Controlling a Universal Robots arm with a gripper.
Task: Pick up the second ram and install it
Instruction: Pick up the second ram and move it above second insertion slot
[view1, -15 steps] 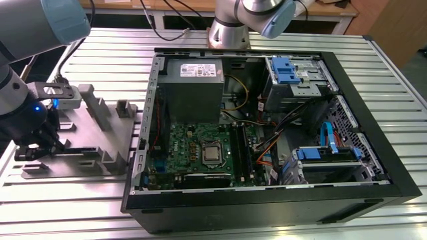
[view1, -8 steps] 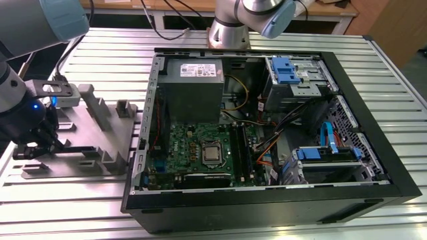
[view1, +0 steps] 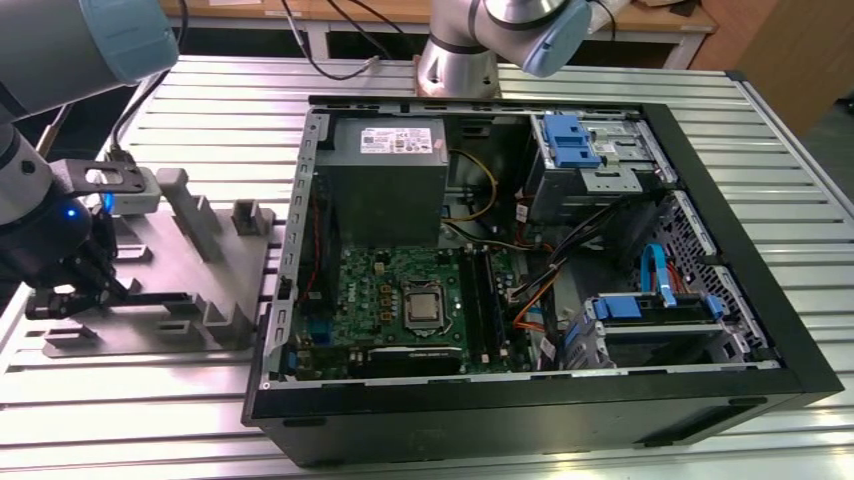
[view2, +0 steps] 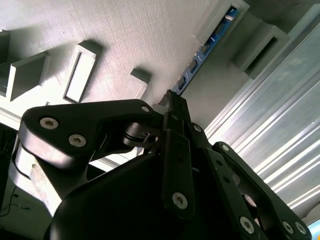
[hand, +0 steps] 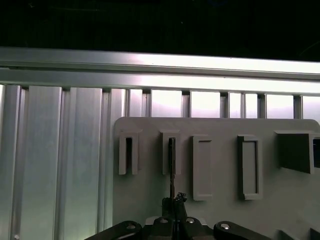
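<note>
Right now the gripper (hand: 173, 204) is low over the grey holder plate (hand: 280, 200), its fingers pressed in on the near end of the second ram (hand: 171, 170), pinching that thin dark stick edge-on. Ahead of the gripper, the ram runs straight out from the tips and sits in a slotted holder block (hand: 164, 152). Well apart from the gripper, the open computer case (view1: 534, 405) stands on the ribbed worktop (view1: 134, 420).

One far camera, two riding at the gripper (view1: 67, 295).
The exterior view looks down from afar; both wrist views peer past the gripper, close onto the grey holder plate (view2: 130, 30) (hand: 145, 195) all three share.
</note>
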